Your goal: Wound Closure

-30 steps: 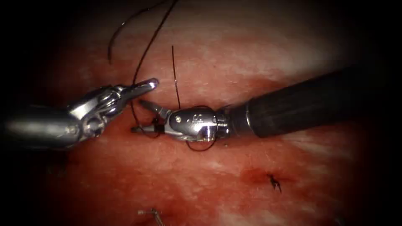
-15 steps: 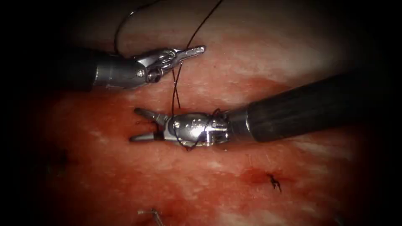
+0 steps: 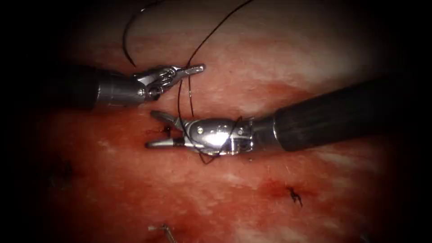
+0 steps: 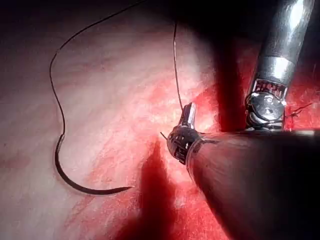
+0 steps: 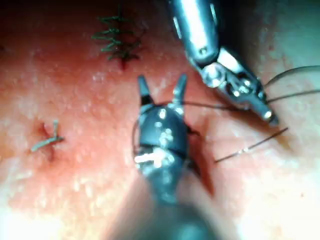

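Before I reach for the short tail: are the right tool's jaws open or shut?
Open. The right tool's jaws stand spread in a V, holding nothing; thread loops around its body.

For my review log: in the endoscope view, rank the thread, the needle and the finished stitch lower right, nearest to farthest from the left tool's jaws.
1. thread, held in the left tool
2. needle, free on the tissue, above and left
3. finished stitch, far lower right, beyond the open right tool
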{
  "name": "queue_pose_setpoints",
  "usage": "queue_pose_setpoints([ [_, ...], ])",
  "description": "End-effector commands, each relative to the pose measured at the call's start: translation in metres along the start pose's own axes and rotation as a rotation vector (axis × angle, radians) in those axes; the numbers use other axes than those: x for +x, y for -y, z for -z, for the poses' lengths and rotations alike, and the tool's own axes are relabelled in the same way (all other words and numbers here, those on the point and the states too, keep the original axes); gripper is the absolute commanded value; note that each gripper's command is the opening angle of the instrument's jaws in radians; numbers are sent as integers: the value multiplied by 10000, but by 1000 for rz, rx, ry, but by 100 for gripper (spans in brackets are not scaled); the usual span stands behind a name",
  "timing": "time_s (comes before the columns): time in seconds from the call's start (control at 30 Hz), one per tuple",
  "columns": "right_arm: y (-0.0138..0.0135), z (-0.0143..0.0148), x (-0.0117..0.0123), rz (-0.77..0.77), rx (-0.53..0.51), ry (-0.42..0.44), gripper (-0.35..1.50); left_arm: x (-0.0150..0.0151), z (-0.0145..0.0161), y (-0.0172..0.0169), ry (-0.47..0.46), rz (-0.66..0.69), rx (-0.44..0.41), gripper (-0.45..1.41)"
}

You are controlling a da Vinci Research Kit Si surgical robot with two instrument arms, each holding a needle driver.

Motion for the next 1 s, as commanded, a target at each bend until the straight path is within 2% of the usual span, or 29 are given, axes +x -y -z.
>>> queue_pose_setpoints([
  [0.03,3,-3,-3,-3,-1,-25,88,-9,-1,8,1,-2,4,-45],
  [0.13,0,8,6,-12,-16,-88,86,-16,15,14,0,0,10,-45],
  [0.37,-10,15,9,-22,-79,-146,86,-35,39,6,-38,7,3,-45],
  [0.77,-29,35,3,-31,-184,-126,83,-57,81,-41,-107,2,-11,-45],
  [1.0,-38,40,-2,-46,-254,-93,81,-75,87,-77,-131,2,0,-45],
])
